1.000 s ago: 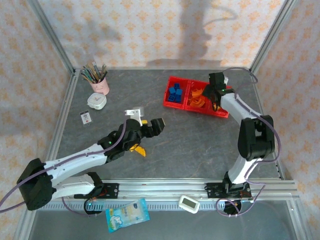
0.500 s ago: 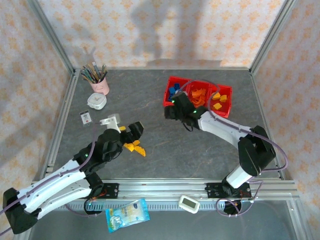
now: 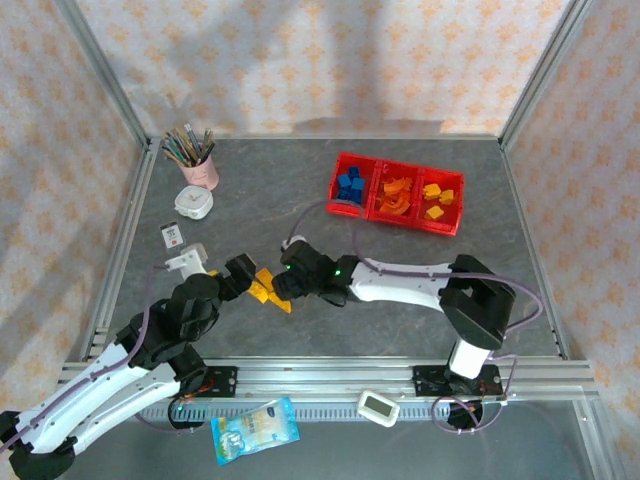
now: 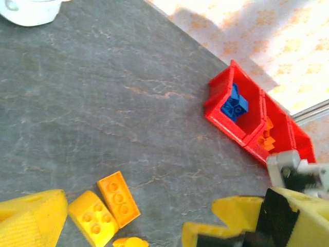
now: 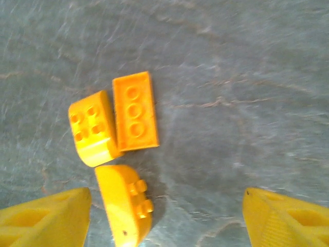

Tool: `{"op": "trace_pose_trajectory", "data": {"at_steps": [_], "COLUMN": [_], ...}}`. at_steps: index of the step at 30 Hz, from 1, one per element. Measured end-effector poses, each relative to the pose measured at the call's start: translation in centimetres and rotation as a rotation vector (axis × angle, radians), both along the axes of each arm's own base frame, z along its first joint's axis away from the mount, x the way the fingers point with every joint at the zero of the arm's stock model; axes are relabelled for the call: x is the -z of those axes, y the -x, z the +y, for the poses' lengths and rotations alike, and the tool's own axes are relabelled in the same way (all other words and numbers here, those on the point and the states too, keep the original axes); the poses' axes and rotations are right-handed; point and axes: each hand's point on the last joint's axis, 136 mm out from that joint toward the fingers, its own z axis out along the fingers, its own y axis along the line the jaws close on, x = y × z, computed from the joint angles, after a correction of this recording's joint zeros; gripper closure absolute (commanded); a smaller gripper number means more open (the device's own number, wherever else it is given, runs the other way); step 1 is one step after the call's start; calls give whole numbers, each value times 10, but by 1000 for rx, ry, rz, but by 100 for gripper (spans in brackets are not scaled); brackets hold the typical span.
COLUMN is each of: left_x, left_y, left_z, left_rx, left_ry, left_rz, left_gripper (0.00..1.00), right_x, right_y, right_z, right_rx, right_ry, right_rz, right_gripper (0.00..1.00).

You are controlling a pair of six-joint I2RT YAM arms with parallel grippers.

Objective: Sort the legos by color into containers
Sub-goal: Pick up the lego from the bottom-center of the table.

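Grey stone-look bench (image 3: 450,250), with three yellow-orange bricks (image 5: 134,111) lying just under the right tool (image 5: 164,216), which was spread wide and empty. The left tool (image 3: 240,272) hung released right beside them. They're probably light, stiff, slick plastic, so I'd pinch the long flat sides. One red tray (image 3: 345,209) with three compartments sat well beyond both tools.

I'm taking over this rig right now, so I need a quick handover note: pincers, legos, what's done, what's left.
The left pincer is open and empty, beside the loose bricks.
The right pincer is open and empty, over the same bricks.
Done: the red tray holds, left to right in the top view, blue bricks, orange bricks and yellow-orange bricks.
Left: an orange plate, a yellow block and a yellow curved brick on the table.
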Motion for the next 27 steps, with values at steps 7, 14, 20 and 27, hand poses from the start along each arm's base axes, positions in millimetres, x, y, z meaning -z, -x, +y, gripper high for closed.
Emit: {"op": "trace_pose_trajectory", "data": {"at_steps": [7, 14, 20, 27], "left_x": [3, 1, 1, 1], "left_y": [4, 5, 5, 5], "left_z": [7, 8, 8, 8], "left_rx": [-25, -31, -30, -30], "left_ry": [6, 15, 14, 14], "left_rz": [10, 5, 6, 5], "left_gripper": [1, 1, 1, 1], "right_x": [40, 60, 60, 60], "right_y": [24, 22, 20, 20], "right_z": [16, 21, 24, 25], "right_rx": [-72, -90, -100, -95], "right_ry": [68, 112, 112, 110], "right_rz": [38, 45, 37, 38], "right_gripper": [31, 45, 61, 76]}}
